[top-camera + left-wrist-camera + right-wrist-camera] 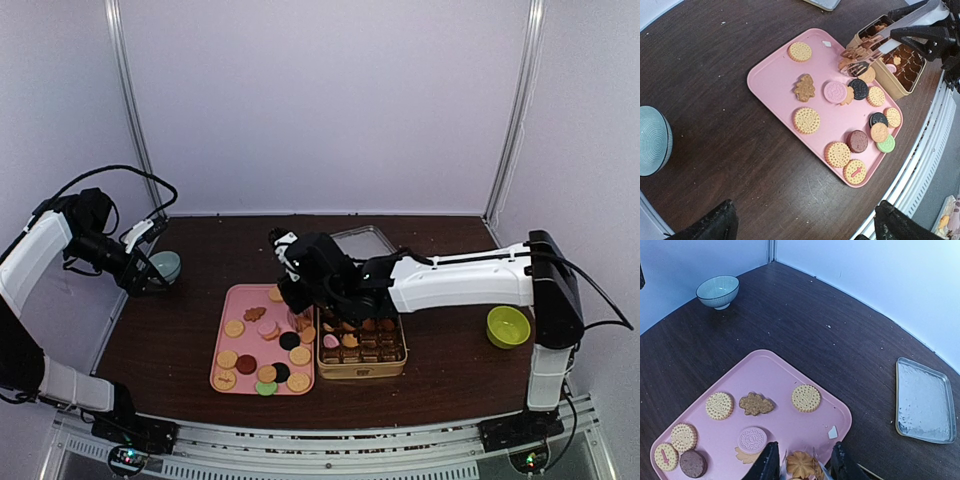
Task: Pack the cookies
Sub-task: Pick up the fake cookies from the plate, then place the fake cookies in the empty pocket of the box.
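Several cookies point(265, 355) lie on a pink tray point(225, 300), mostly round and tan, with pink, black, dark red and green ones point(807, 120). To the tray's right stands a gold tin point(362, 370) of brown paper cups, some filled. My right gripper point(300, 298) hangs over the tray's right edge, shut on a pair of tongs point(880, 45). The tong blades pinch a tan flower-shaped cookie point(801, 463) just above the tray point(765, 375). My left gripper point(807, 225) stands wide open and holds nothing, high over the bare table left of the tray point(775, 85).
A blue-grey bowl point(165, 265) sits at the far left, close to my left gripper point(140, 270). A silver lid point(362, 241) lies behind the tin, and a green bowl point(508, 326) stands at the right. A small white crumb point(833, 432) lies on the tray.
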